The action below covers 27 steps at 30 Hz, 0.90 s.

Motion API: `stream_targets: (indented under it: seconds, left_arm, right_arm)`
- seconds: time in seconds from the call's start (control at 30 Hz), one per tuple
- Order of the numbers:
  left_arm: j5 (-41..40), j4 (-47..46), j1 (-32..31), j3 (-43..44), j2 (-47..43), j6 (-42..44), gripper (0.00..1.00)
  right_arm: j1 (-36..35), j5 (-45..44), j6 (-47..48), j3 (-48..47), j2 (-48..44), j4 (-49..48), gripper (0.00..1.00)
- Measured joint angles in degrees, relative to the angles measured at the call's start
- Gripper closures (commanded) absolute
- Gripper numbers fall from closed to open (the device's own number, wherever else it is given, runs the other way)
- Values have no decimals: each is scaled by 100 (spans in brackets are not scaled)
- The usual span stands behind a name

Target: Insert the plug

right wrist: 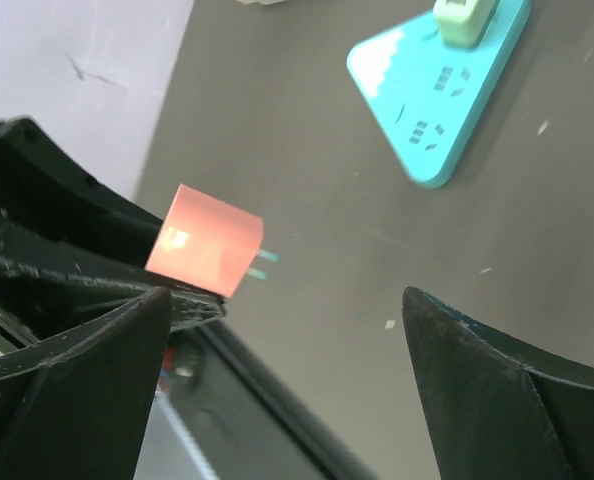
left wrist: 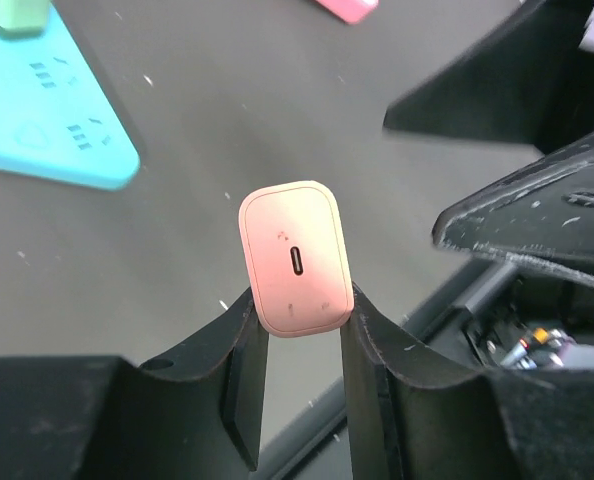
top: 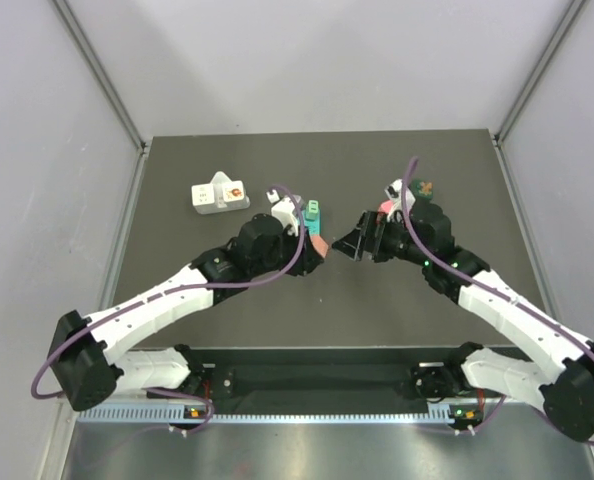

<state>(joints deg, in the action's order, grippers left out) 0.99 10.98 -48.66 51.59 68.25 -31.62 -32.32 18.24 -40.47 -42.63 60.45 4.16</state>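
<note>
Pink plug (right wrist: 205, 255) apart from teal power strip (right wrist: 442, 95)

Dark grey matte counter (top: 357, 310), flecked with tiny pale specks, viewed from above. Enclosed at the back and both sides by plain pale grey walls (top: 317, 60). Framed by slim metal posts (top: 102, 75) rising from the far corners. Edged nearest by a slotted white rail (top: 307, 412). Lit softly and evenly.

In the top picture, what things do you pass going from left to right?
White adapter → teal strip → right hand → small dark green thing.
</note>
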Motion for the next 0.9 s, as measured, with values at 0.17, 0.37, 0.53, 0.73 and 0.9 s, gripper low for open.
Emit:
stream_targets:
  seconds: [0.17,0.37,0.53,0.73,0.9]
  left_arm:
    - [372,511,15,319,-28,-186,100]
    - [955,868,26,817,4,-531,100]
    - [1373,953,33,1158,96,-857,100]
    - [1626,1010,52,1290,153,-1091,100]
    - [1729,990,68,1290,168,-1261,100]
  right_arm:
    - [24,9,1453,-92,-304,168,1]
    - [17,356,2833,544,-898,-597,0]
    - [-28,728,3512,979,-1172,-1250,0]
    - [-260,859,3952,997,-1165,-1679,0]
    - [-553,868,4113,968,-1060,-1827,10]
